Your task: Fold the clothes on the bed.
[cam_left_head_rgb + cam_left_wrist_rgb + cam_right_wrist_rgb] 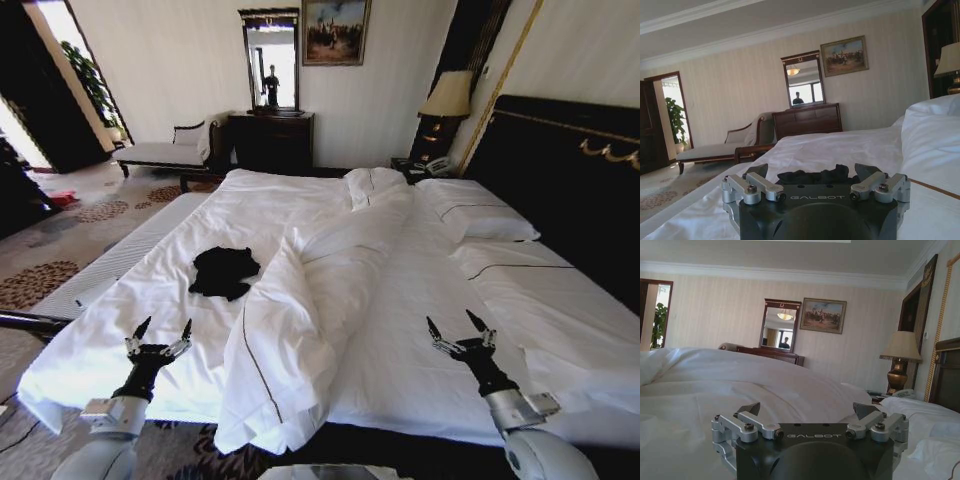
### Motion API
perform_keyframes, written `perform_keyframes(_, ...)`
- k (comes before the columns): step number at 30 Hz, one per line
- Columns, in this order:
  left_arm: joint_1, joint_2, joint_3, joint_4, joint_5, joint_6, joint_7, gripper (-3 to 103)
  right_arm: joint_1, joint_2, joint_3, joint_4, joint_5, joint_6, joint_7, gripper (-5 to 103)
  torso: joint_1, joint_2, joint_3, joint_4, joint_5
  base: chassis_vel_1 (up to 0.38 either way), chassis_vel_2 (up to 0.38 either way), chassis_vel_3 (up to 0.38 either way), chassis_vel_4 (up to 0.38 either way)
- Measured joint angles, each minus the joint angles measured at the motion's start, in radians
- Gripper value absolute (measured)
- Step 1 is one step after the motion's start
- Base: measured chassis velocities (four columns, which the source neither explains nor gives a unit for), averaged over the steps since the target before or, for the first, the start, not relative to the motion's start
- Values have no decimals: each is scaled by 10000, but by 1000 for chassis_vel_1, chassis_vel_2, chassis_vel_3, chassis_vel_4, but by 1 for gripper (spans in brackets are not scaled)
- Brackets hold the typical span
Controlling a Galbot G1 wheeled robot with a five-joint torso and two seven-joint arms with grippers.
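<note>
The clothes, a crumpled black T-shirt (223, 271), lie on the left half of the large white bed (300, 205), beside a bunched ridge of duvet. My left gripper (160, 331) hovers open over the bed's near left edge, a short way in front of the shirt, with nothing between its fingers. From the left wrist camera the shirt (815, 176) shows as a low dark heap just beyond the open left gripper (815, 172). My right gripper (456, 325) is open over the white sheet on the near right side, far from the shirt, and the right gripper (810, 410) faces a rise of duvet.
A thick fold of duvet (300, 330) runs down the bed's middle between the two arms. Pillows (475, 215) lie by the dark headboard (570, 180). A white-cushioned bench (165, 152), a dark dresser with mirror (272, 135) and a bedside lamp (447, 100) stand beyond the bed.
</note>
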Motion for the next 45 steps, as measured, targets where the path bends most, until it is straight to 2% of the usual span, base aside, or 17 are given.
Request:
perform_keyframes(8,13,-4,11,-26,3,-3,4,99,-9,118,-27,9,-121,36,-4,100,0,0,0,-1,3,3,77,-3,-85)
perform_keyframes(45,115,-111,6,-30,9,-79,26,99,-39,109,6,66,-139,77,-23,100,4,0,1,2,1,99,207,-88,-207)
